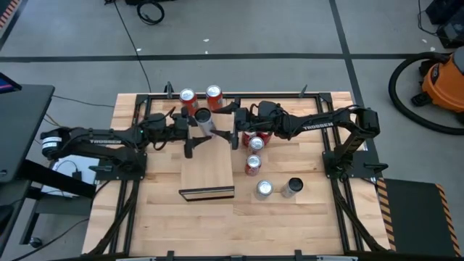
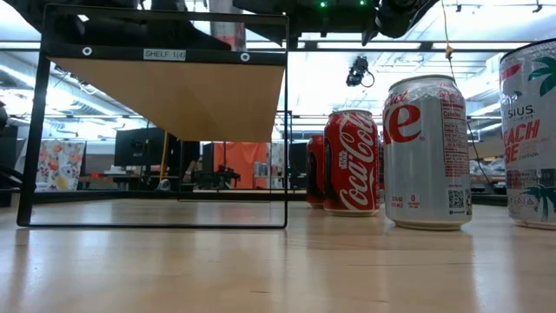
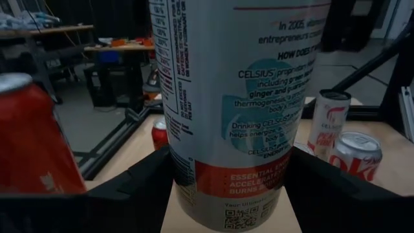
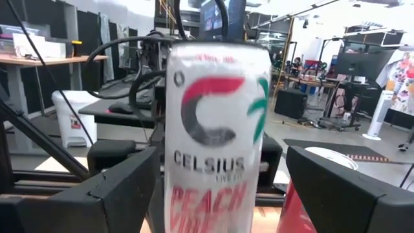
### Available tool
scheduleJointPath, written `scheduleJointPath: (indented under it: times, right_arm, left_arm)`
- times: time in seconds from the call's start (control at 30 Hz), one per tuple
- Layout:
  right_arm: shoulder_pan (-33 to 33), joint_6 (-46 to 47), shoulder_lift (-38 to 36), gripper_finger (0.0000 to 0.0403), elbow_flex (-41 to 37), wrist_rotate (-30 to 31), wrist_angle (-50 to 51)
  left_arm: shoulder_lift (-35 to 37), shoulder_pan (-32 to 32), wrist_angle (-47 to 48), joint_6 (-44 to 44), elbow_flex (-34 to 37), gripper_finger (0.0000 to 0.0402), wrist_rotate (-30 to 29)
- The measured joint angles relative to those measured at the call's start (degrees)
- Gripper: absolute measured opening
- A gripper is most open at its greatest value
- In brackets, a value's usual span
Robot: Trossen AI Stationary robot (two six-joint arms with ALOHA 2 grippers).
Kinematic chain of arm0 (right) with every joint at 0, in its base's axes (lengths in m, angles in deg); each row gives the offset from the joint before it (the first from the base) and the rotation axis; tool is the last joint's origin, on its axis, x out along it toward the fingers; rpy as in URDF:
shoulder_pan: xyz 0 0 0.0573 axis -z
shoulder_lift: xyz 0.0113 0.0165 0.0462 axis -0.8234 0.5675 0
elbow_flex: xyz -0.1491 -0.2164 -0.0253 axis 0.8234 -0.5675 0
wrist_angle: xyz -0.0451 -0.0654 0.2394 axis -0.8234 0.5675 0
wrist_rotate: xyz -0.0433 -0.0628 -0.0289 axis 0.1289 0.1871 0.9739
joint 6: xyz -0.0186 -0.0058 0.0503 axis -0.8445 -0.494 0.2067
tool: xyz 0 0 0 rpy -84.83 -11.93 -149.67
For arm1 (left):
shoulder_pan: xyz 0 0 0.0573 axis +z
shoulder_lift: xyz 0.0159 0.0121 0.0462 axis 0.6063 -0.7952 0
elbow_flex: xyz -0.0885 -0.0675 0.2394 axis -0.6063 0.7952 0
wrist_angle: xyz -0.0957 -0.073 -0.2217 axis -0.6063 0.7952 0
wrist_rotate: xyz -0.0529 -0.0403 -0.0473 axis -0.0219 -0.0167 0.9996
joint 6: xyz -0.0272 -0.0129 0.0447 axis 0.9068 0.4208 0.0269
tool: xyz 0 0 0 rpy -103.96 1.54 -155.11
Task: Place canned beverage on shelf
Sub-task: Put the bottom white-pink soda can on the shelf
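You can read "SHELF 1/4" on a white label on the shelf's (image 2: 165, 96) dark front frame in the low view. Right of it, a red can (image 2: 352, 163) carries the Coca-Cola script, and the silver can (image 2: 427, 152) beside it shows a red "e". At the right edge, another can (image 2: 530, 135) reads "SIUS" and "EACH". The Celsius can (image 4: 217, 139) reads "CELSIUS", "LIVE FIT", "PEACH VIBE". Both arms (image 1: 101, 135) are marked "TROSSEN".

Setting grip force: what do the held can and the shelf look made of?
Can in the left gripper: likely thin aluminium, glossy printed wrap, shine on its side. Shelf: pale wood, smooth matte top, light grain, with a dark frame at its open end.
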Motion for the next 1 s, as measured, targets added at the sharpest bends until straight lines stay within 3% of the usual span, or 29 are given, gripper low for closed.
scheduleJointPath:
  times: [0.3,0.5,0.8,1.0]
  right_arm:
    - [2.1,4.0,0.0,0.0350,2.4,-2.1,4.7]
    - [2.3,3.2,0.0,0.0350,7.4,-2.5,12.9]
    - [2.7,3.0,0.0,0.0345,8.1,-3.2,13.6]
    - [2.6,2.1,0.6,0.0296,8.1,-3.4,13.4]
  left_arm:
    - [-6.7,0.0,1.9,1.4,-5.1,0.0261,-0.1]
    - [-6.6,0.2,3.2,0.5,-6.3,0.0261,0.0]
    - [-6.6,0.3,5.1,0.6,-6.3,0.0261,-0.1]
    - [-6.6,0.3,5.3,0.4,-6.3,0.0261,-0.1]
